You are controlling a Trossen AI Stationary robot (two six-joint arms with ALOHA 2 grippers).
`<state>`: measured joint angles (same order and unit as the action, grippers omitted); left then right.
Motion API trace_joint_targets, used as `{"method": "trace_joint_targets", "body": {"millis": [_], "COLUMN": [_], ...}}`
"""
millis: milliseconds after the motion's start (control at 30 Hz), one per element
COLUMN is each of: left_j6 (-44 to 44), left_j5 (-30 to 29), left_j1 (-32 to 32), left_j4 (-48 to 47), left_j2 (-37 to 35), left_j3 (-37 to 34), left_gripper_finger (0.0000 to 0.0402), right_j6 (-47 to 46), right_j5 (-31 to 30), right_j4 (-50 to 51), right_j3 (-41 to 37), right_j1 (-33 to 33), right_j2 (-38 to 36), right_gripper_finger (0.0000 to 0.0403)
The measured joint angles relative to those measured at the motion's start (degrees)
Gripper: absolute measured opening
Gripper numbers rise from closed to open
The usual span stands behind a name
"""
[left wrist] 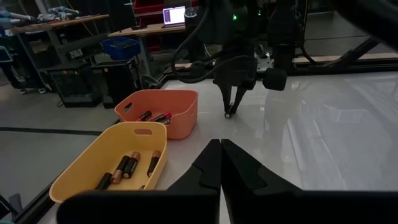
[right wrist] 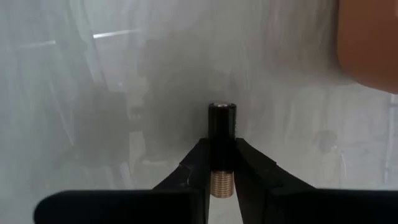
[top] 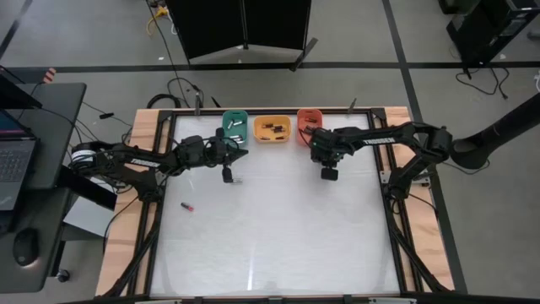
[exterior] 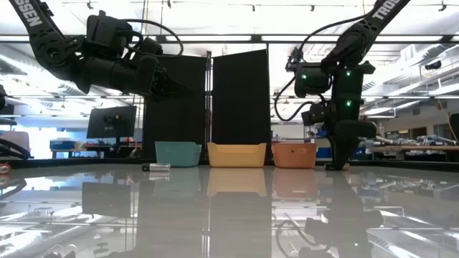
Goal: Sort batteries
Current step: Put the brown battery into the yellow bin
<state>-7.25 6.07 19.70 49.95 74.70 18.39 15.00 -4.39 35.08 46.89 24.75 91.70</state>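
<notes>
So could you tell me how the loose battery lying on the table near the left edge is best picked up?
The loose battery lies flat on the table, alone. I'd come straight down and close the fingers across its middle, since its round sides are free and nothing crowds it.

Left fingers (left wrist: pixel 219 163) pressed together; right fingers (right wrist: pixel 200 163) clamped.

High: overhead, whole table (top: pixel 278 245). Low: table-level, facing trays. Wrist cams: close, past own fingers. High/low share orange tray (top: pixel 272 128).

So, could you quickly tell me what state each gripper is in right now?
Left gripper: jaws closed, holding nothing.
Right gripper: closed on a battery.
</notes>
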Motion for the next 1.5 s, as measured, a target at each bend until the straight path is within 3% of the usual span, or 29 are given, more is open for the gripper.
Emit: {"method": "trace_joint_targets", "body": {"millis": [200, 300, 667, 1133, 1500], "left_j6": [0.0, 0.0, 0.0, -0.17, -0.59], "left_j5": [0.0, -0.01, 0.0, -0.02, -0.01], "left_j1": [0.0, 0.01, 0.0, 0.07, 0.07], "left_j4": [0.09, 0.56, 3.3, 3.4, 3.43], "left_j2": [0.0, 0.0, 0.0, 0.0, 0.0], "left_j3": [0.0, 0.0, 0.0, 0.02, 0.02], "left_gripper_finger": [0.0012, 0.0012, 0.0012, 0.0012, 0.0012], "right_j6": [-3.25, -5.93, -4.5, 9.74, 15.26], "right_j5": [0.51, 3.79, 3.98, 2.79, 3.74], "right_j4": [4.63, 5.75, 0.53, 15.06, 18.15], "right_j3": [4.86, 8.76, 24.39, 57.09, 62.39], "right_j1": [-3.27, -4.69, -5.14, 0.7, 6.38], "right_j2": [-0.82, -0.83, 0.69, 27.42, 38.08], "right_gripper_finger": [0.0056, 0.0057, 0.0056, 0.0056, 0.0056]}}
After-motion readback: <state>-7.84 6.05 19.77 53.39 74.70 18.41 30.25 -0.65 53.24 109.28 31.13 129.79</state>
